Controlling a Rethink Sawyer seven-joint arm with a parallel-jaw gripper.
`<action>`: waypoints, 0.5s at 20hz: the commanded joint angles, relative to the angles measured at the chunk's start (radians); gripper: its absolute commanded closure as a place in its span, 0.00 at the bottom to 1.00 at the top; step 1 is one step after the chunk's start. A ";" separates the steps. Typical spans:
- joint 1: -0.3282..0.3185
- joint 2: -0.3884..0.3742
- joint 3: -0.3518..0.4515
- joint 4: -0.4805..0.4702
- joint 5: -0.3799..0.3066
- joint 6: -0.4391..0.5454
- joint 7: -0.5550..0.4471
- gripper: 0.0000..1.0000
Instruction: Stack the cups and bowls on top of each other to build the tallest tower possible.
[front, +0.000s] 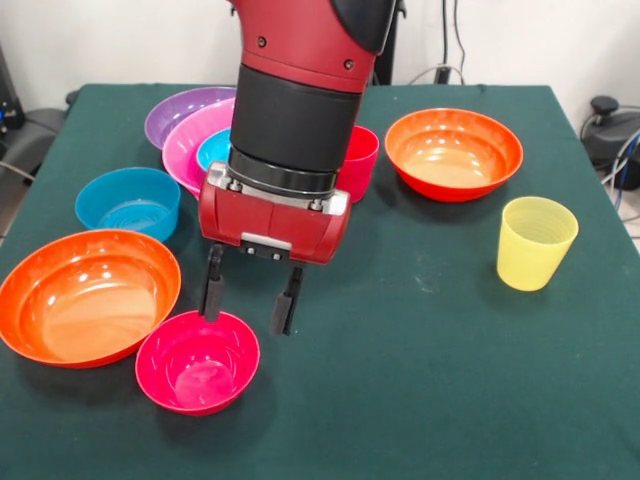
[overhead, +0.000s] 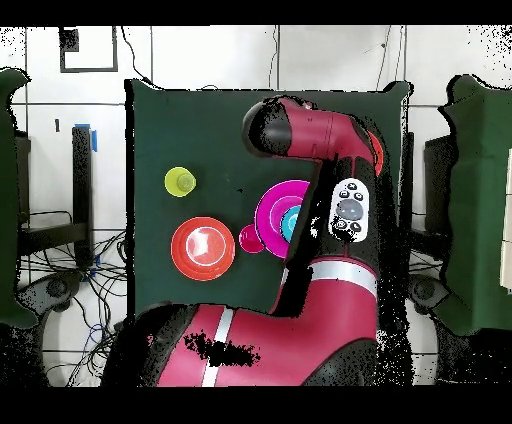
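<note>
- Now, at the table's near left, the gripper (front: 249, 293) hangs with its two black fingers spread apart and nothing between them, poised just above the far rim of the small red-pink bowl (front: 198, 361).
- Just left of that bowl, and touching or nearly touching it, sits a wide orange bowl (front: 85, 296); a blue bowl (front: 128, 203) stands farther back on the left.
- Behind the arm, the tower-to-be shows as a large pink bowl (front: 195, 142) with a second small blue bowl (front: 214, 149) nested inside; a purple bowl (front: 180, 108) lies at its far side. Whether a green bowl sits beneath cannot be told from either view.
- A glossy red cup (front: 358, 162) peeks out at the arm's right, close to the pink bowl; the second orange bowl (front: 453, 153) lies far right, and the yellow cup (front: 536, 242) stands alone at the right.
- Risk, as judged: the left finger looks lined up almost over the thin rim, so a descent slightly off could press the rim down and flip or skid the light bowl into its orange neighbour.
- Risk, as judged: a glossy, curved wall gives a pinch little purchase; the bowl could tilt or slip free during a lift.
- Risk, as judged: the bulky wrist hides the stack, and a swing back toward it could clip the red cup.
</note>
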 joint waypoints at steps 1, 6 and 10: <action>0.018 0.033 0.067 -0.008 -0.006 -0.038 0.102 0.00; 0.022 0.028 0.056 0.015 -0.010 -0.055 0.114 0.00; 0.030 0.044 0.037 0.011 -0.012 -0.063 0.125 0.00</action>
